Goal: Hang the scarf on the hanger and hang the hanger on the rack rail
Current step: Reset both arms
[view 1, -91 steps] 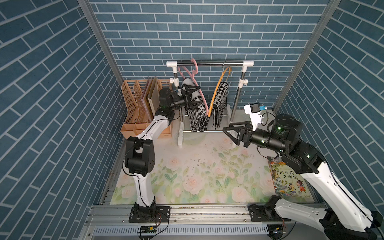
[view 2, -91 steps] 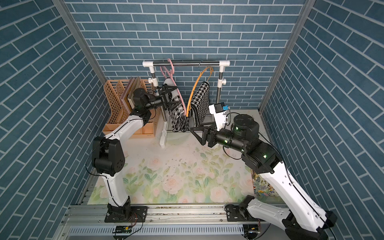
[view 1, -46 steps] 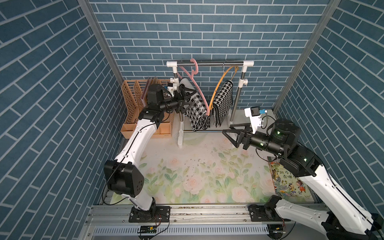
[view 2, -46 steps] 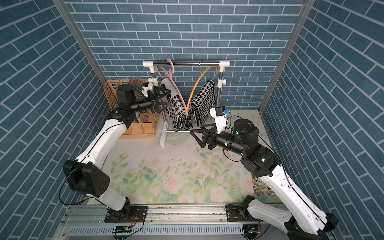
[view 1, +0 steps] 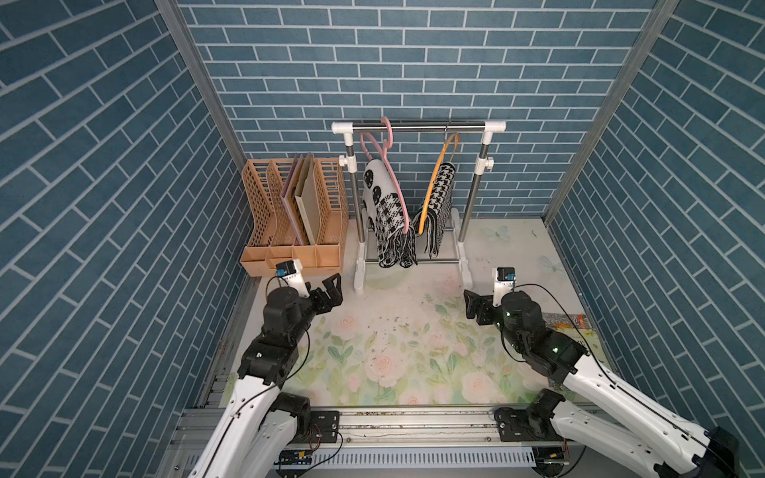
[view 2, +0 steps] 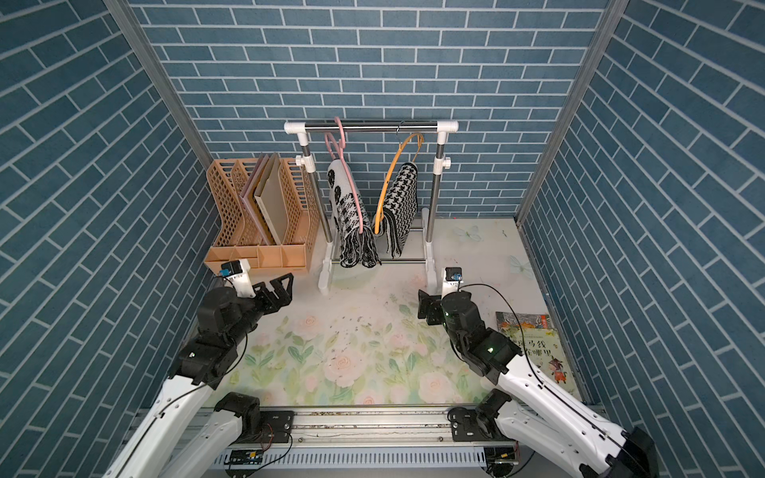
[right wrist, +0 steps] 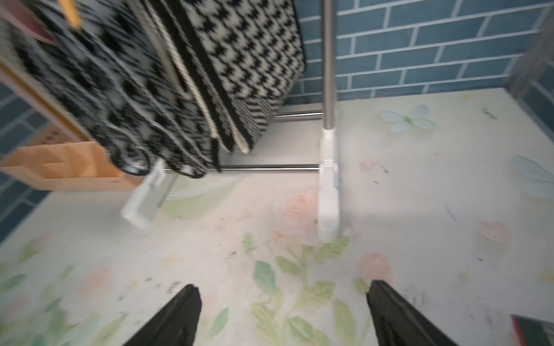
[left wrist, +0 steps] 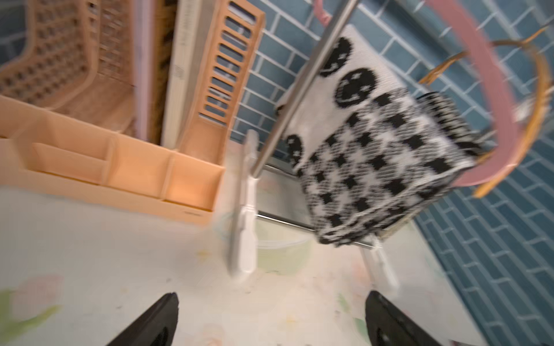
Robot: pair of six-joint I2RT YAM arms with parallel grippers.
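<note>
Hanging over the pink hanger (view 1: pixel 389 131) on the rack's top bar (view 1: pixel 418 127), the black and white scarf (view 1: pixel 387 207) with smiley faces falls down on both sides, and its fringe ends close to the rack's low bar. Next to it, a second checked scarf (view 1: pixel 441 198) hangs on an orange hanger (view 1: pixel 432 182) on the same bar, just as it did a second ago. Back then the left claw (view 1: pixel 334 289) was up high by the pink hanger, right at the scarf. Now it has pulled back and is well above the flowery mat (view 1: pixel 393 331), near the front of the tan file box (view 1: pixel 289 231) and well apart from the scarf. Its two fingers are spread wide with nothing between them. The right claw (view 1: pixel 470 306) has moved back too. Before, it reached toward the middle of the rack; now it is well above the mat, in front of the rack on the robot's right side. Its fingers stand wide apart and hold nothing. A picture book (view 2: pixel 534 347) lies on the mat beside the right arm.
</note>
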